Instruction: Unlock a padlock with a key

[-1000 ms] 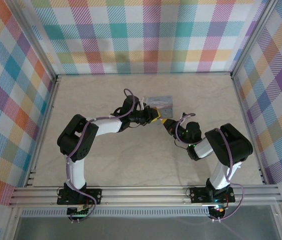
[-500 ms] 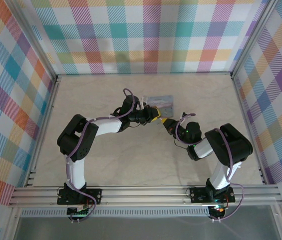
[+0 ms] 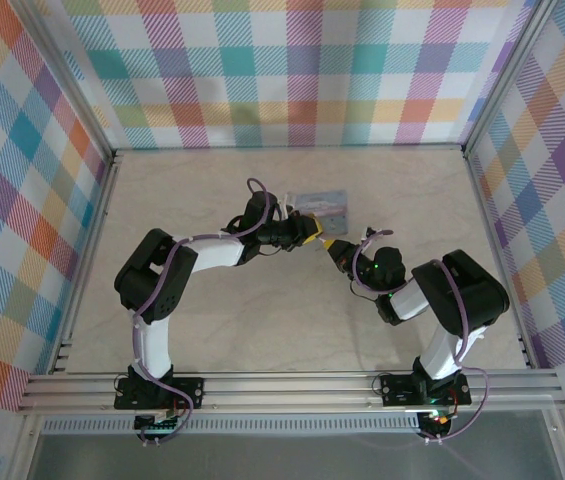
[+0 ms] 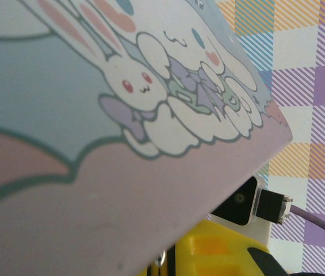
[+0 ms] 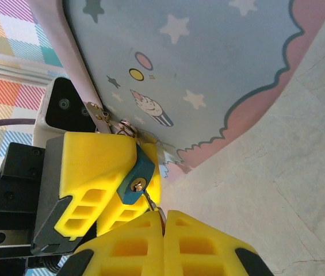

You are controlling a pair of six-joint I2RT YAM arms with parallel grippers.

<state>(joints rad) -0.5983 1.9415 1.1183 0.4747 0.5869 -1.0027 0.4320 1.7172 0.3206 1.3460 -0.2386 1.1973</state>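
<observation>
My right gripper remains closed on the key, seated in the padlock. My left gripper apparently clamps the padlock. Positions barely changed overhead.

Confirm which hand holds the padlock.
The left hand, clamping the padlock beside the tin; the right hand pinches the key seated in its keyhole.

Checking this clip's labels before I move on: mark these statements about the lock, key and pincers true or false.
1. The right pincer is shut on the key. True.
2. The key's tip sits at the keyhole of the padlock. True.
3. The padlock hangs free, untouched. False: the left pincer grips it beside the tin.
4. The tin is plain red. False: it is pale blue with cartoon bunnies and stars.
</observation>
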